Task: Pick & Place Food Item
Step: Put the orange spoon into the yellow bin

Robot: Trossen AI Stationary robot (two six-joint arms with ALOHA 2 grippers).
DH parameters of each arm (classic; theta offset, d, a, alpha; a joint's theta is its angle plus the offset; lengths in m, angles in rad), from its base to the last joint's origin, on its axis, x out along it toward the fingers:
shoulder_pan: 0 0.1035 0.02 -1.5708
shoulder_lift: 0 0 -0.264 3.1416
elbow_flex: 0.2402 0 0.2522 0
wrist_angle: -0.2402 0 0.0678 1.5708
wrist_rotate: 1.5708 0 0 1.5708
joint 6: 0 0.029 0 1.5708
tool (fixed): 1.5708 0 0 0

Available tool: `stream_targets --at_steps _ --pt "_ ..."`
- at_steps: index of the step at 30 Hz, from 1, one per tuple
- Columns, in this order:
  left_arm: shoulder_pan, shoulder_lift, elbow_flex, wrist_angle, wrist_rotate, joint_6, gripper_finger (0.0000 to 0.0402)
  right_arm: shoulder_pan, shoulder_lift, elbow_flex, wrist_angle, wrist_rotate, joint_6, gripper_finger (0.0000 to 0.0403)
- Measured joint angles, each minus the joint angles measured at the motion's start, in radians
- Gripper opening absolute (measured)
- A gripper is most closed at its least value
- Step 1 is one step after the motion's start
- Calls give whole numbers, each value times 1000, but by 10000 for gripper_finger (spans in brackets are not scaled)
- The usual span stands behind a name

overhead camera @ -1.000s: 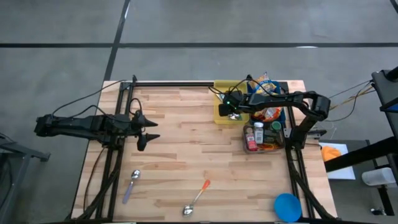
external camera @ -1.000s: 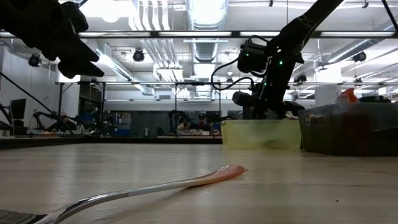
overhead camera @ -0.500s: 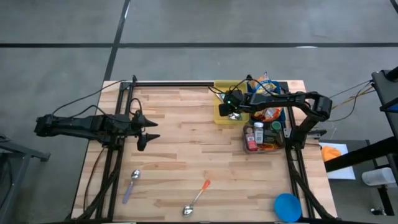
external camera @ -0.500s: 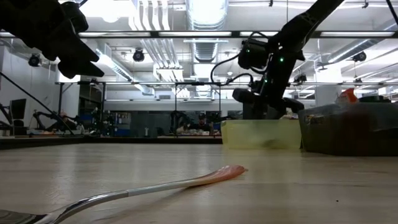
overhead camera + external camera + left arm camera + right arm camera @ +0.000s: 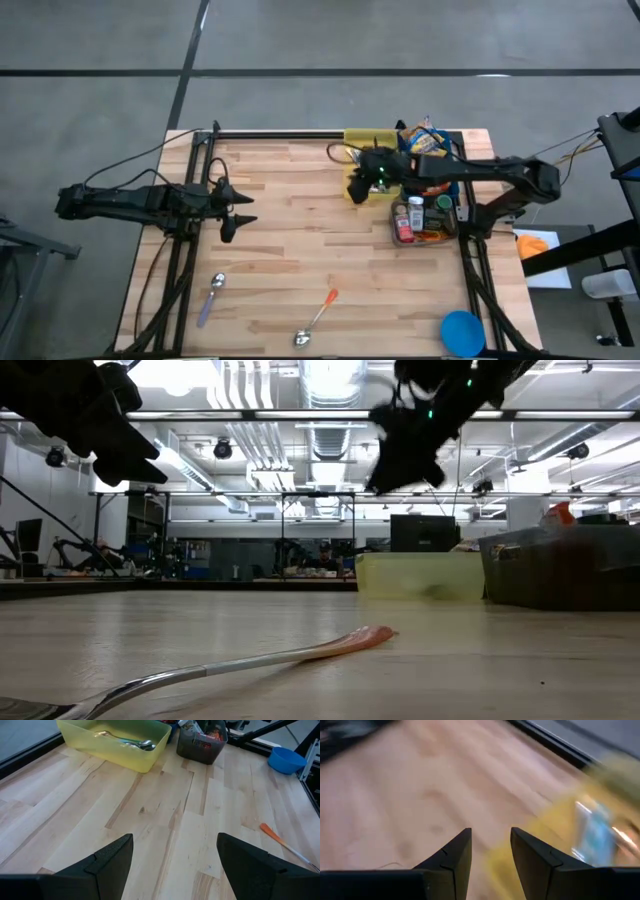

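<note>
Food items [image 5: 414, 216], small bottles and jars as far as the high view shows, are sitting packed in the dark bin [image 5: 200, 749] at the right side of the wooden table [image 5: 290, 250], with a crinkled snack bag [image 5: 422, 138] lying in a blue bin behind that one. None of them is showing in either gripper, so by my reading the pick is not yet made and the whole carry and placing is waiting to be done. The right gripper [image 5: 356, 186] is hanging in the air over the near-left corner of the yellow bin [image 5: 357, 139], just beside the dark bin; in the low view it is standing well above the bin rims. Its fingers [image 5: 452, 857] are standing a narrow way apart with nothing between them. The yellow bin is holding metal cutlery, and the right wrist view is also catching a blurred blue-and-white shape there that I cannot identify. The left gripper [image 5: 238, 210] is waiting at the left side of the table, jaws spread wide and empty. A spoon [image 5: 213, 291], an orange-handled spoon [image 5: 320, 316] and a blue bowl [image 5: 462, 332] are lying untouched along the near edge. Where the food is meant to go, the pictures are not telling.
</note>
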Motion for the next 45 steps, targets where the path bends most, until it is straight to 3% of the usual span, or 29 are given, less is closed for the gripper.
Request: stream_targets --at_steps 4,15,22,36,45 --pt "0 0 0 0 0 0 290 92 -33 -5 103 -116 -227 135" --pt "0 0 0 0 0 0 290 291 3 -6 158 -149 -503 135" --pt "0 0 0 0 0 0 290 330 77 -6 249 -449 -697 135" --pt "0 0 0 0 0 0 290 400 321 -6 455 -482 -780 135" --pt "0 0 0 0 0 0 290 482 483 46 541 -474 -686 135"
